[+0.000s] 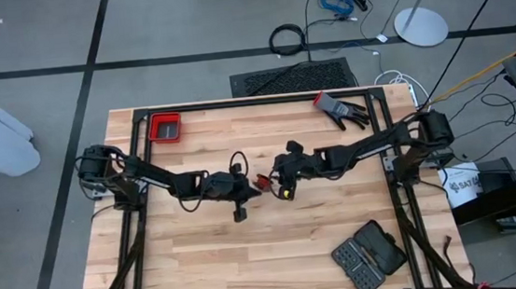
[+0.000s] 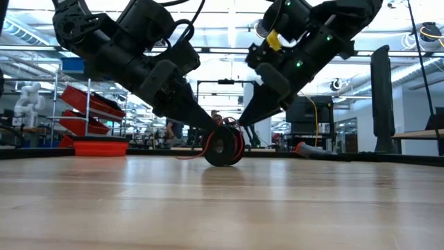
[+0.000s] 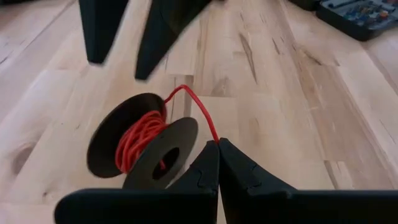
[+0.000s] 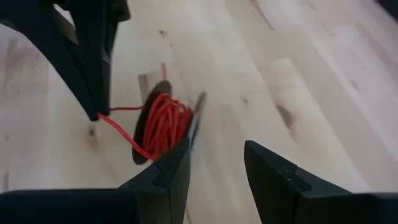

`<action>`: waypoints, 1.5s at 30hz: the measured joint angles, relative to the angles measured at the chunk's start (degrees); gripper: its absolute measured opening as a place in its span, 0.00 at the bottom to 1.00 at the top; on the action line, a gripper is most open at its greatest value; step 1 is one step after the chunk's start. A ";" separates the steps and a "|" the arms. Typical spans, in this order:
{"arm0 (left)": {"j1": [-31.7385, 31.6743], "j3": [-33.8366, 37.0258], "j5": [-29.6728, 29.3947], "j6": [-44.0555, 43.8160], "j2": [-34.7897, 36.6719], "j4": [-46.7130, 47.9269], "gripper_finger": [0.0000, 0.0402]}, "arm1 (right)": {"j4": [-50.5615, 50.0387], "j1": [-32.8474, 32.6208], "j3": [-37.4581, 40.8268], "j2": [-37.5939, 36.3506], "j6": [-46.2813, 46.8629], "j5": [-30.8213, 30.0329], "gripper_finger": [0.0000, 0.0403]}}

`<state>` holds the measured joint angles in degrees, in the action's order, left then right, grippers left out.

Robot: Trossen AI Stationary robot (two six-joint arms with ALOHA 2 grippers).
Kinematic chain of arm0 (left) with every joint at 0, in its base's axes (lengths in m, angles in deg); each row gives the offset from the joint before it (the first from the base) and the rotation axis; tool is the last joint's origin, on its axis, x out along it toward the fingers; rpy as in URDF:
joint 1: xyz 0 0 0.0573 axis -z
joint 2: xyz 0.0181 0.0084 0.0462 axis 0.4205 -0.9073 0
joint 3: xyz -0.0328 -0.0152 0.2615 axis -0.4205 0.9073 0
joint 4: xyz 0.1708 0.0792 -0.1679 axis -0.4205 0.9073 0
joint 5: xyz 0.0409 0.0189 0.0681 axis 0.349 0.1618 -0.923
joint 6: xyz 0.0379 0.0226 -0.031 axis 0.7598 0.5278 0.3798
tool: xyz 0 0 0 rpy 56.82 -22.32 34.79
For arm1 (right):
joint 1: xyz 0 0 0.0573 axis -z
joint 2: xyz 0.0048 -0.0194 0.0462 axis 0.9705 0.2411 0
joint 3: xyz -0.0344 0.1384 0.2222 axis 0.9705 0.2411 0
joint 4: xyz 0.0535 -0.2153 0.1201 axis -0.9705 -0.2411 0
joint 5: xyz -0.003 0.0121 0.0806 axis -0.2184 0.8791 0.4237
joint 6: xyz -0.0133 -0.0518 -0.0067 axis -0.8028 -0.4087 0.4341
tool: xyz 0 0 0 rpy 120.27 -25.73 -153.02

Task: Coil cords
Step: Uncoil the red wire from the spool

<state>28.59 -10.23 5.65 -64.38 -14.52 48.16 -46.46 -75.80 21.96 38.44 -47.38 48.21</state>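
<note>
A small black spool (image 3: 146,146) wound with thin red cord (image 3: 138,142) stands on the rims of its two discs at the table's middle (image 2: 223,144). My left gripper (image 3: 217,144) is just on the near-left side of it, shut on a loose stretch of the cord. My right gripper (image 4: 214,168) hovers open on the spool's other side, slanting down. Its two fingers (image 3: 99,37) stand apart above the wood and touch nothing that I can see. My left gripper pinches the red cord's free stretch (image 3: 213,134) between the tips of its two shut fingers. The fingers slant down from the table's left. From the pinch the single strand (image 4: 118,130) runs a short way to the spool's winding. The spool stays standing on the table.
A red tray (image 1: 165,127) sits at the back left corner. A black and red glove (image 1: 341,109) lies at the back right. A dark tool case (image 1: 369,256) lies near the front right. Bare wood lies in front of the spool.
</note>
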 joint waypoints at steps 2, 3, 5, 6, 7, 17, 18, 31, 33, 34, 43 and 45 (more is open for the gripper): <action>0.00 0.00 0.06 0.02 0.00 0.00 0.01 | 1.24 0.00 0.00 1.05 0.18 0.05 0.34; -0.02 0.00 0.06 0.04 0.00 0.02 0.01 | 1.87 0.00 0.00 1.34 0.18 0.08 0.34; 0.01 0.00 0.06 0.04 0.00 -0.02 0.01 | 2.53 0.00 0.00 1.61 0.21 0.05 0.34; 0.01 0.00 0.06 0.05 0.00 0.07 0.01 | 2.44 0.00 0.00 1.64 0.24 0.05 0.34; 0.01 0.00 0.07 0.06 0.00 0.05 0.01 | 2.43 0.00 0.00 1.66 0.36 0.05 0.34; 0.01 0.00 0.06 0.10 0.00 0.04 0.01 | 2.57 0.00 0.00 1.66 0.42 2.01 0.34; 0.01 0.00 0.06 0.12 0.00 0.04 0.01 | 2.84 0.00 0.00 1.66 0.41 2.83 0.35; -0.02 0.00 0.06 0.08 0.00 0.04 0.01 | 4.15 -0.04 0.00 1.66 0.63 4.57 0.35; 0.01 0.00 0.06 0.06 0.00 0.02 0.01 | 4.13 -0.23 0.00 1.66 0.92 4.60 0.35; 0.01 0.00 0.06 0.06 0.00 0.04 0.01 | 4.13 -0.35 0.00 1.66 0.99 4.60 0.35; 0.00 0.00 0.06 0.02 0.00 0.04 0.01 | 4.11 -0.42 0.00 1.66 1.47 4.56 0.35; 0.01 0.00 0.06 0.04 0.00 0.03 0.01 | 4.10 -0.42 0.00 1.66 1.49 4.57 0.35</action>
<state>28.60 -10.23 5.70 -64.34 -14.52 48.19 -42.36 -76.21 21.96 40.10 -45.88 52.78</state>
